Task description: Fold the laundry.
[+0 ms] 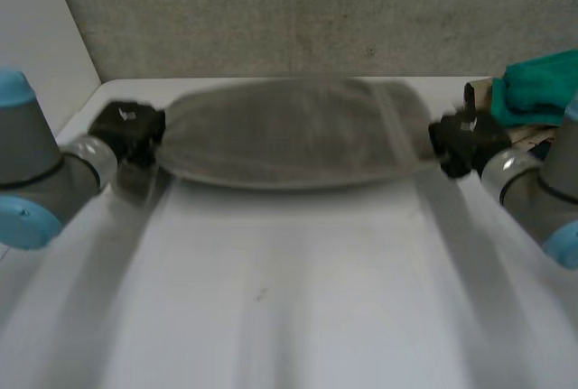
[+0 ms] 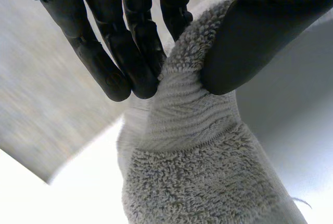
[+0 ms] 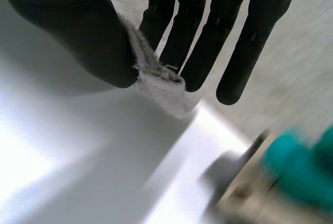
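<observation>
A grey terry towel (image 1: 289, 132) hangs stretched between my two hands above the far part of the white table (image 1: 289, 299). My left hand (image 1: 129, 129) holds its left end. In the left wrist view the towel (image 2: 197, 161) is pinched between the thumb (image 2: 250, 47) and the fingers (image 2: 130, 52). My right hand (image 1: 462, 141) holds the right end. In the right wrist view a thin edge of the towel (image 3: 156, 78) sits pinched between the thumb (image 3: 88, 42) and the fingers (image 3: 197, 42).
A teal cloth (image 1: 537, 87) lies on a brownish object at the table's far right corner, just behind my right hand; it also appears as the teal cloth (image 3: 296, 167) in the right wrist view. A grey wall (image 1: 307, 10) stands behind the table.
</observation>
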{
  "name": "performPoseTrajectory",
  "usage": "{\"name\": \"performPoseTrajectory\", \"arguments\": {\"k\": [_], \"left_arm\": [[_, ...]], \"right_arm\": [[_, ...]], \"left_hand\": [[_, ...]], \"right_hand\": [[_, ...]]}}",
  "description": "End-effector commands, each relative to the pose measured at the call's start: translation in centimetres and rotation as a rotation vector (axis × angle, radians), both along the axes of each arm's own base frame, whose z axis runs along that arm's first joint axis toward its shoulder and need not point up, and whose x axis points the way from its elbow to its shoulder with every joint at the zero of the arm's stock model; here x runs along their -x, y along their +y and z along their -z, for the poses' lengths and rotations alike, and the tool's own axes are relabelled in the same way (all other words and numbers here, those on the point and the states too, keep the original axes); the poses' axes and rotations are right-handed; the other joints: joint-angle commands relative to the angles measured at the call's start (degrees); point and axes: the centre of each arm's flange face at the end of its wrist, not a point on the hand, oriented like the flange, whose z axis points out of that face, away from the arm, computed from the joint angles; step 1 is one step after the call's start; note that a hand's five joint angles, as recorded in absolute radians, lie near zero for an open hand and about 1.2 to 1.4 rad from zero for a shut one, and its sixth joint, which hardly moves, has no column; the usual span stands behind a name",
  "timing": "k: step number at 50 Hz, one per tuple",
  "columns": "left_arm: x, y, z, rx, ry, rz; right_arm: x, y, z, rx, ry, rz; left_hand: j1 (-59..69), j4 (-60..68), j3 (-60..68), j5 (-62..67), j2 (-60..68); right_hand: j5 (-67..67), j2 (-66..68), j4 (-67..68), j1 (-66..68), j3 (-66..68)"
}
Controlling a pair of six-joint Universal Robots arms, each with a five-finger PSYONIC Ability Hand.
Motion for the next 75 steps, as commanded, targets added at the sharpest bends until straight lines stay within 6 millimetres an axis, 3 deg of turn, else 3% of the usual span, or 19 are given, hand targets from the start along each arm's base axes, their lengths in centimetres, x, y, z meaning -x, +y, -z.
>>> {"name": "performPoseTrajectory", "arguments": {"k": [1,8,21,27,35,44,54,65,71,75], "left_arm": [[-0.8,0.4,4.5,-0.11,-0.171,0.023],[0.3,2.2,3.8,-0.129,-0.187,0.071],[-0.2,5.9,5.0,-0.191,-0.227,0.073],[-2.3,6.6,4.7,-0.172,-0.246,-0.016],[-2.8,7.7,5.3,-0.187,-0.248,-0.045],[-0.1,7.1,5.8,-0.094,-0.215,0.017],[4.6,9.1,6.7,-0.109,-0.184,0.118],[6.6,7.3,7.7,-0.041,-0.244,-0.043],[5.5,5.6,7.7,0.009,-0.285,-0.178],[3.6,4.2,7.7,0.031,-0.356,-0.24]], "right_arm": [[1.4,1.2,4.0,-0.131,0.113,-0.003],[1.9,1.4,2.7,-0.122,0.079,0.02],[3.2,0.5,2.1,-0.111,0.068,0.084],[2.8,0.8,2.7,-0.126,0.079,0.074],[2.2,1.3,3.2,-0.133,0.097,0.052],[2.0,1.6,3.3,-0.135,0.106,0.041],[2.2,1.5,3.2,-0.133,0.106,0.049],[2.4,1.4,2.8,-0.127,0.099,0.055],[2.7,1.2,2.7,-0.124,0.094,0.063],[2.8,1.1,2.6,-0.127,0.097,0.065]], "left_hand": [[-4.4,-7.4,-6.8,-5.4,-7.4],[-34.9,-37.9,-37.3,-35.8,-37.8],[-42.5,-45.5,-44.9,-43.4,-45.4],[-42.7,-45.6,-45.1,-43.6,-45.6],[-44.0,-47.0,-46.4,-44.9,-46.9],[-49.4,-52.4,-51.8,-50.3,-52.3],[-50.1,-53.0,-52.5,-51.0,-53.0],[-38.1,-41.1,-40.5,-39.1,-41.1],[-29.9,-32.9,-32.3,-30.8,-32.8],[-26.4,-29.3,-28.8,-27.3,-29.3]], "right_hand": [[12.3,12.7,11.4,15.1,12.0],[12.3,12.7,11.4,15.1,12.0],[12.3,12.7,11.4,15.1,12.0],[12.3,12.7,11.4,15.1,12.0],[12.3,12.7,11.4,15.1,12.0],[12.3,12.7,11.4,15.1,12.0],[12.3,12.7,11.4,15.1,12.0],[12.3,12.7,11.4,15.1,12.0],[12.3,12.7,11.4,15.1,12.0],[12.3,12.7,11.4,15.1,12.0]]}}
